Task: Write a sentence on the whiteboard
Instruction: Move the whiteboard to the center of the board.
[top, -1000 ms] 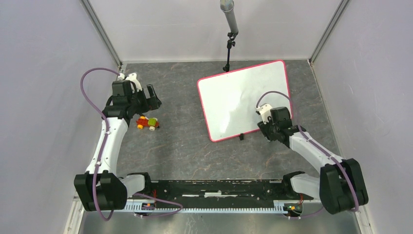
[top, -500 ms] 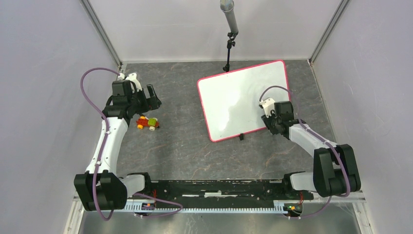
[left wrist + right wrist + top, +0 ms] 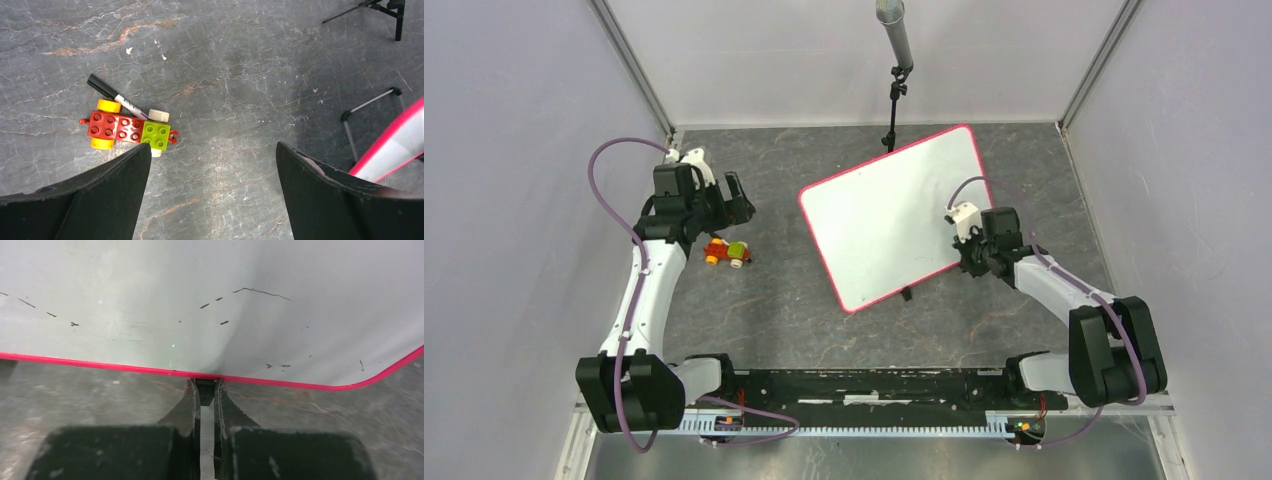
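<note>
The whiteboard (image 3: 884,220), white with a pink-red rim, lies skewed on the dark table right of centre. My right gripper (image 3: 967,263) is at its near-right edge. In the right wrist view its jaws (image 3: 206,387) are shut on a small black tab just under the whiteboard's rim (image 3: 125,367). The sentence is not in view; the whiteboard's surface (image 3: 200,270) carries only a few short black specks. My left gripper (image 3: 741,198) hangs open above the table at the left, holding nothing (image 3: 212,146). A black-capped marker (image 3: 117,95) lies against a toy brick car (image 3: 127,130).
The toy brick car (image 3: 727,252) sits below my left gripper. A microphone stand (image 3: 894,90) rises behind the board, its feet (image 3: 385,7) on the table. A thin wire leg (image 3: 370,100) lies beside the board's corner (image 3: 400,145). Grey walls enclose three sides.
My right gripper has closed on the board's edge, and the board has swung counter-clockwise and shifted left. The left arm has not moved.
</note>
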